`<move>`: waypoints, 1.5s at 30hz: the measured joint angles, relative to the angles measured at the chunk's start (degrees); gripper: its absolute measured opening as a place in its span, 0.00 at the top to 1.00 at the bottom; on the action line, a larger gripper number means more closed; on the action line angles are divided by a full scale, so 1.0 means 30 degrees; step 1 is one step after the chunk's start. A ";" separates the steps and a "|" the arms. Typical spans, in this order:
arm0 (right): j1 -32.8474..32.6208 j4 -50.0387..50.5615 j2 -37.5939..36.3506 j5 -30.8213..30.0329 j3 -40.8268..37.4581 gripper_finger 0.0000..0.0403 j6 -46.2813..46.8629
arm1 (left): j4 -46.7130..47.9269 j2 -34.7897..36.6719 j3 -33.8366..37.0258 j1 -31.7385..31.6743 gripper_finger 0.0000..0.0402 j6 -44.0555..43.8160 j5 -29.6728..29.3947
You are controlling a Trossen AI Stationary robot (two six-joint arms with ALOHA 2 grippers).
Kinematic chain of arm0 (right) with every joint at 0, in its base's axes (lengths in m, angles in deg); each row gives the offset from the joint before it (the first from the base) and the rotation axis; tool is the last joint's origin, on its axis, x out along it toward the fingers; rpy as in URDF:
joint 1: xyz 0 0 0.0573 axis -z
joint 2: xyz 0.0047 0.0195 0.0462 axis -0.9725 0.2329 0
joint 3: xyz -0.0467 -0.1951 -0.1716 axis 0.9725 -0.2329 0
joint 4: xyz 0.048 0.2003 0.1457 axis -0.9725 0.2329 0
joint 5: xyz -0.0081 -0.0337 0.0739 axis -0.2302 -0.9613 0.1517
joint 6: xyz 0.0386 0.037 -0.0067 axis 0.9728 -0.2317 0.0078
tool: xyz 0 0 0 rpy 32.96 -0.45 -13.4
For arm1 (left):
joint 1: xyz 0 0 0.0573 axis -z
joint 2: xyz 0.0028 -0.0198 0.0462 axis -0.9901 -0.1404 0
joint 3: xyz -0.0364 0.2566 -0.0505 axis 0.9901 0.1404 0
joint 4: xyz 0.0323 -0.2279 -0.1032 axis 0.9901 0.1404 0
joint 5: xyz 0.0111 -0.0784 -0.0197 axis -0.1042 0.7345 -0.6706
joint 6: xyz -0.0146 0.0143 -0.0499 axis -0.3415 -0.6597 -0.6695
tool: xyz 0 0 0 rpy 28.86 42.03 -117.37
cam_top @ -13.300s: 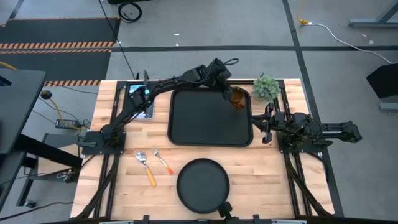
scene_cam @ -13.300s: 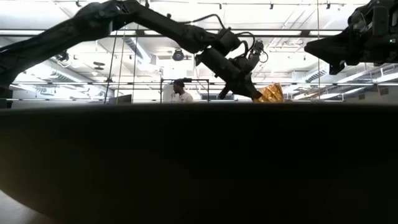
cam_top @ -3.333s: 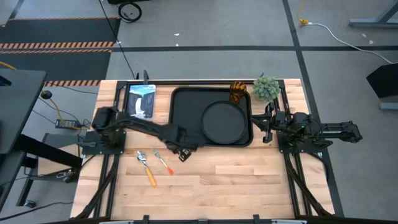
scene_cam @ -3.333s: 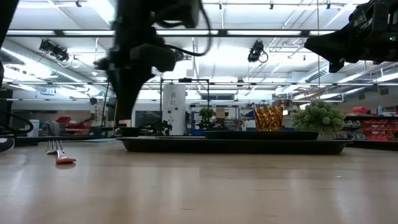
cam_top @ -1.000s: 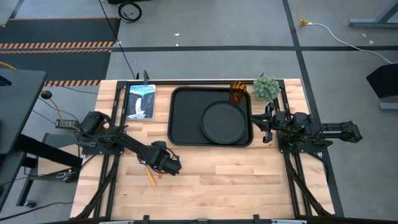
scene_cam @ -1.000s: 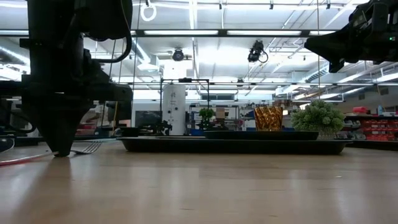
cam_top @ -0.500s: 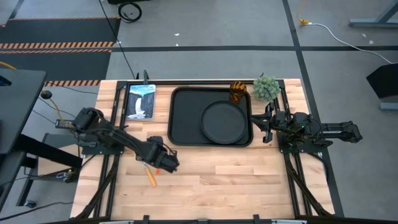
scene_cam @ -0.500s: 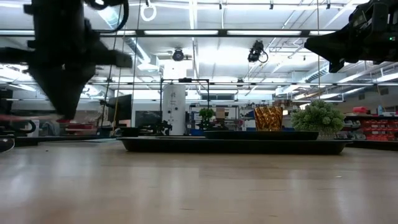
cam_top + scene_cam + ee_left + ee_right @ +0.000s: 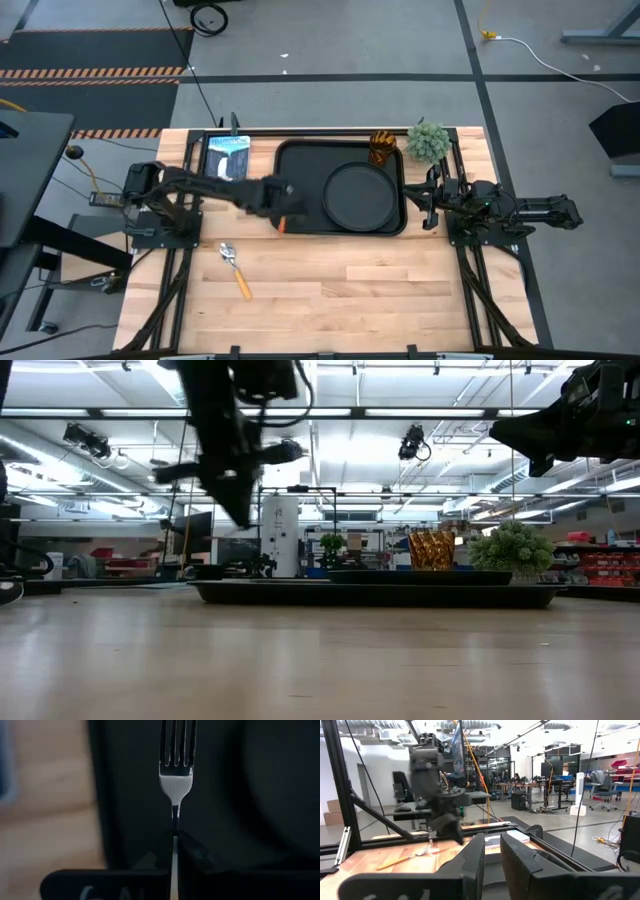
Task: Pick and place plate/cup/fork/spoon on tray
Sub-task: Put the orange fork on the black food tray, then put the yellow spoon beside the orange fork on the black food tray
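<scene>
My left gripper point(image 9: 281, 203) hangs over the left part of the black tray point(image 9: 300, 170) and is shut on the fork point(image 9: 177, 775), whose orange handle point(image 9: 283, 225) sticks out toward the table's near edge. The round black plate point(image 9: 362, 195) lies flat on the tray's right half. The amber cup point(image 9: 383, 147) stands upright at the tray's far right corner. The spoon point(image 9: 235, 270) lies on the wood near the front left. My right gripper point(image 9: 428, 205) waits to the right of the tray, its fingers a little apart and empty. My left gripper pinches the fork between its two fingers at the thin metal neck point(image 9: 175, 822), just behind the tines. The tines point(image 9: 178, 742) stick out past the fingertips. The fork is lifted clear, above the tray's left part.
A blue-white packet point(image 9: 228, 158) lies at the far left, beside the tray. A fuzzy green plant ball point(image 9: 428, 140) stands at the far right, next to the cup. Bare wood stretches across the table's near half.
My left gripper has risen from the table near the spoon and swung toward the far edge and the right, to above the tray's left part. It has stayed shut on the fork, which is lifted clear of the wood. The spoon has stayed in place.
</scene>
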 joint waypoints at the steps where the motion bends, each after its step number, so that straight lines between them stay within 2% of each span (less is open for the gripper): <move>1: 0.0007 0.0003 0.0001 0.0000 0.0000 0.83 0.0002 | -0.0929 -0.0123 0.0000 -0.0482 0.95 0.0892 -0.0023; 6: 0.0005 -0.0005 0.0003 0.0000 0.0000 0.83 -0.0004 | -0.5019 -0.1294 0.0007 -0.2522 0.96 0.4348 0.0804; 11: 0.0007 0.0014 0.0007 0.0007 0.0000 0.83 0.0003 | -0.7757 -0.2758 0.0011 -0.3990 0.96 0.5971 0.2559; 21: 0.0007 -0.0006 0.0007 0.0052 0.0000 0.83 0.0003 | -0.7645 -0.4584 0.0022 -0.4873 0.95 0.5372 0.4590; 28: 0.0007 -0.0007 0.0007 0.0036 0.0000 0.83 0.0003 | -0.7544 -0.4765 0.0025 -0.4880 0.84 0.4455 0.4428; 36: 0.0006 0.0000 0.0007 0.0007 0.0000 0.83 0.0003 | -0.6573 -0.4051 0.0019 -0.4947 0.70 0.5409 0.4800; 40: 0.0000 0.0000 0.0007 0.0002 0.0001 0.83 0.0003 | -0.5275 -0.2689 0.0007 -0.4929 0.66 0.5970 0.6555; 45: 0.0007 0.0000 0.0007 0.0007 0.0000 0.83 0.0003 | -0.3072 -0.1258 -0.0015 -0.3594 0.66 0.5451 1.0686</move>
